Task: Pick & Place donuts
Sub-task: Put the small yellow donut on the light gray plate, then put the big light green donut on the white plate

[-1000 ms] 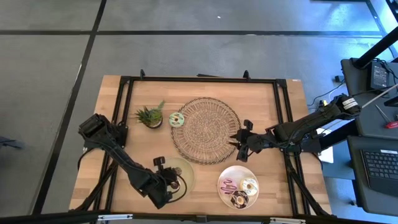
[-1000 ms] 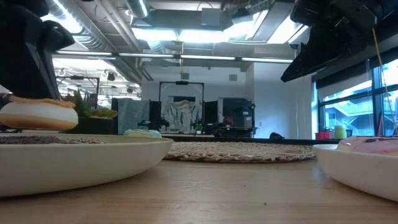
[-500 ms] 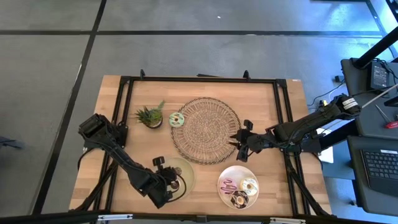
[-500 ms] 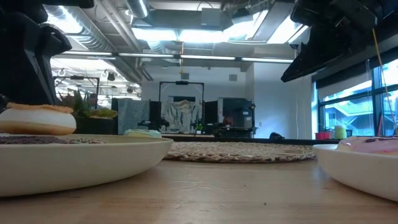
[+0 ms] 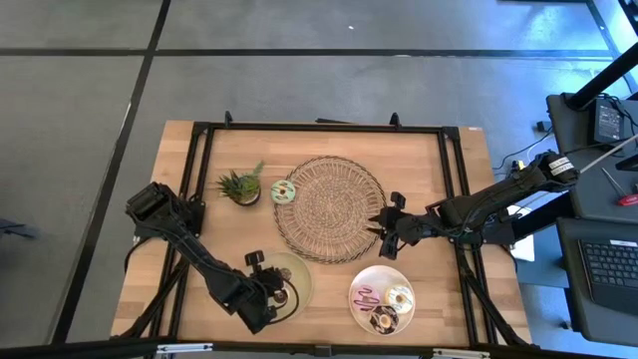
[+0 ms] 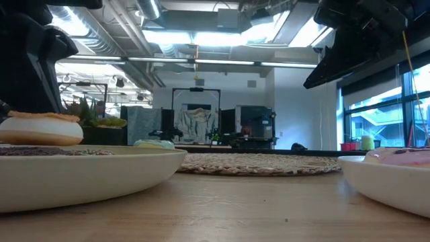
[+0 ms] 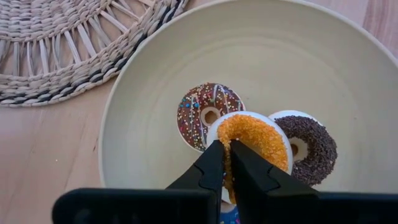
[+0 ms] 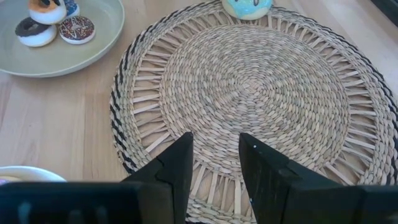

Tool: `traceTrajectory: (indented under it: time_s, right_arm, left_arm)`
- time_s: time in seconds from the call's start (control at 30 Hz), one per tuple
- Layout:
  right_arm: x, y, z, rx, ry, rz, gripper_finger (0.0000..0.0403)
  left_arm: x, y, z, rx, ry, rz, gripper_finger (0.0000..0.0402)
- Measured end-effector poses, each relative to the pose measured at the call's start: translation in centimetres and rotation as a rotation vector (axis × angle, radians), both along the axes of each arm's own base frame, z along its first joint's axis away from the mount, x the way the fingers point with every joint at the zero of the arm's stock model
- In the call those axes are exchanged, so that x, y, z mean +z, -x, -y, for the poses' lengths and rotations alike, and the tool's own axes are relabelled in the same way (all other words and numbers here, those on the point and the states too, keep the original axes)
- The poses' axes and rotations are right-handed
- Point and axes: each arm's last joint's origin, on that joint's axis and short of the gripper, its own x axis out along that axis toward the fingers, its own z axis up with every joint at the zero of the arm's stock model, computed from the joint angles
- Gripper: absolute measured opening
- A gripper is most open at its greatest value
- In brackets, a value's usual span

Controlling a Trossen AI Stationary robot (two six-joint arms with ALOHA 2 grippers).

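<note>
My left gripper [image 5: 279, 296] is low over the beige plate [image 7: 155, 74] at the table's near side, shut on an orange-iced donut [image 7: 261, 134]. This donut lies on top of a brown sprinkled donut [image 7: 202, 106] and a dark chocolate one [image 7: 311, 149]. In the low view the orange donut [image 6: 40, 128] sits level above the plate's rim. A green donut [image 5: 283, 191] lies at the woven mat's left edge. Three more donuts [image 5: 384, 304] lie on the white plate. My right gripper [image 5: 383, 239] hovers open over the mat's right edge. My left gripper pinches the orange donut's ring [image 7: 231, 138] between its two fingers, coming from above and pointing down. One finger [image 7: 211, 163] stands outside the ring; the other covers the middle, where the hole would be. The donut lies level on the two donuts below it.
A woven round mat [image 5: 331, 207] fills the table's middle, with a small potted plant [image 5: 240, 184] to its left. The white plate [image 5: 361, 281] sits near the near edge, right of the beige plate. A black frame [image 5: 319, 128] runs around the tabletop. Bare wood lies on the left side.
In the low view the orange donut, tilted a second ago, has sunk a little and now lies level on the donuts in the plate. My left gripper above it has shifted slightly. My right arm has kept still.
</note>
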Motion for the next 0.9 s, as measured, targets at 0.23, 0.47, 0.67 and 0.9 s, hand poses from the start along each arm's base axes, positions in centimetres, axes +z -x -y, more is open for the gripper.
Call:
traceTrajectory:
  time_s: [0.23, 0.47, 0.67, 0.9]
  right_arm:
    - [0.0, 0.0, 0.0, 0.000, 0.000, 0.000, 0.0132]
    - [0.0, 0.0, 0.0, 0.000, 0.000, 0.000, 0.0132]
    - [0.0, 0.0, 0.0, 0.000, 0.000, -0.001, 0.0132]
    - [0.0, 0.0, 0.0, 0.000, 0.002, -0.004, 0.0132]
  left_arm:
    - [0.0, 0.0, 0.0, 0.004, 0.001, 0.001, 0.0032]
    - [0.0, 0.0, 0.0, 0.016, 0.002, 0.007, 0.0075]
    - [0.4, 0.2, -0.2, 0.017, -0.003, -0.002, 0.0101]
    - [1.0, 0.3, -0.5, 0.015, -0.016, 0.015, 0.0114]
